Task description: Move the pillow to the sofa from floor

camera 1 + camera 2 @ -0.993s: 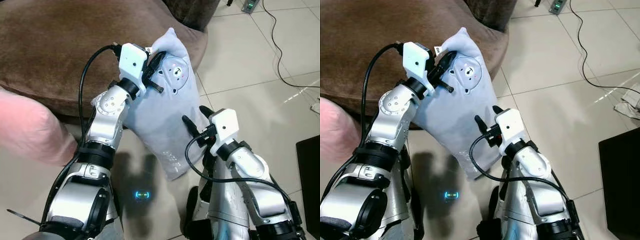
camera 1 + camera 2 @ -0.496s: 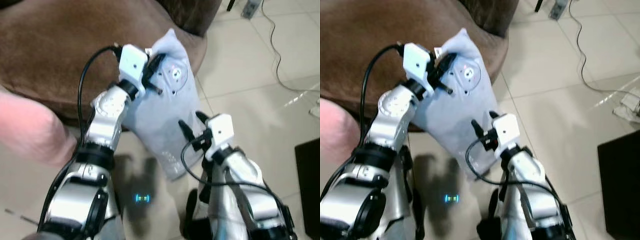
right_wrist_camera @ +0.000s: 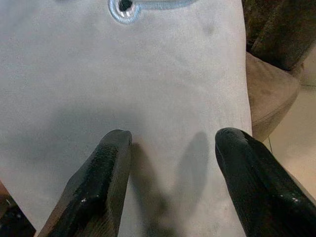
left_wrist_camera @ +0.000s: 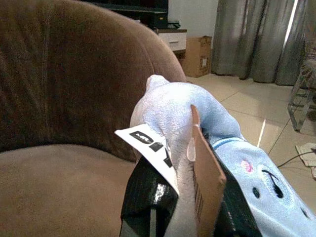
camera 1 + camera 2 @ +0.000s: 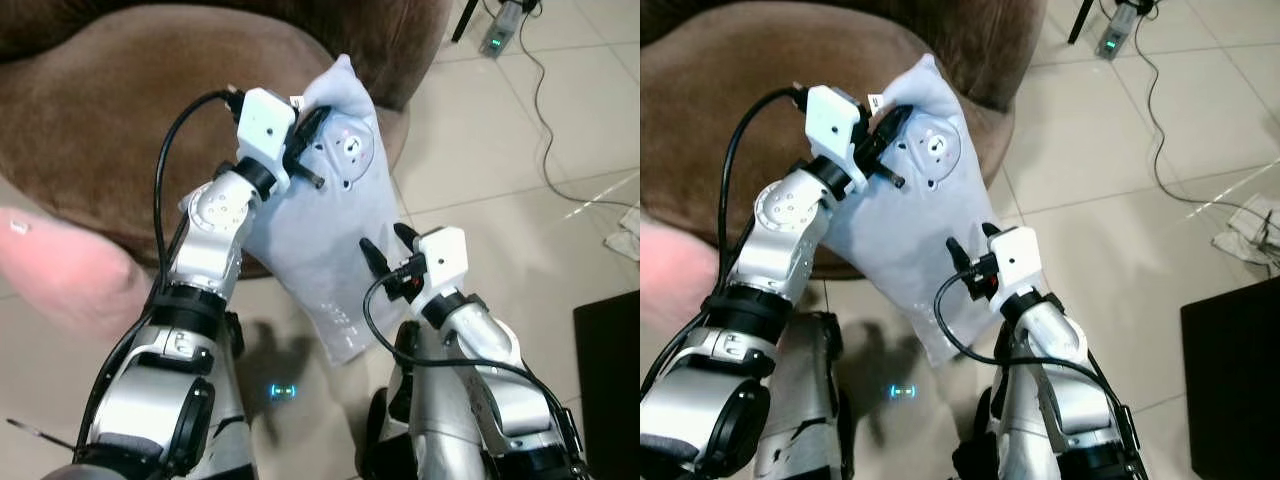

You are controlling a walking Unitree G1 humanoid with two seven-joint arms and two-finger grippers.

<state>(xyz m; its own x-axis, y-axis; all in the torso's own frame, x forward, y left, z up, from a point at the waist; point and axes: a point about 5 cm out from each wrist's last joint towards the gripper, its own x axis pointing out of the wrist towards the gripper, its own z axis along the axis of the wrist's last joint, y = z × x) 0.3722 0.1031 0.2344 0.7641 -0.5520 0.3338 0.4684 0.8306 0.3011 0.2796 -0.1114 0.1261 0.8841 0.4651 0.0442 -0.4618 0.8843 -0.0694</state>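
Nearest the robot, the right end effector (image 5: 382, 243) sits at the lower half of the pale blue bear-face pillow (image 5: 325, 245), its two black fingers (image 3: 101, 182) spread apart with their tips just clear of the fabric — neither bracing the flat face nor pinching it. The pillow is off the tiled floor (image 5: 500, 160), hanging in the air with its long axis running from its bottom edge near the robot's body up and away to its top corner, which overlaps the near rim of the brown sofa (image 5: 110, 110) seat. Higher and farther along that axis, the left end effector (image 5: 308, 145) is clenched on the pillow's upper left edge, where the wrist view shows the cloth and its tags bunched between the dark fingers. So the left arm is the one carrying the load and also the one nearer the goal — the seat cushion lies just beyond and to the left of its grip. The coming move looks to be a push forward and leftward along the pillow's own length, so the whole body clears the rim before the grip opens.
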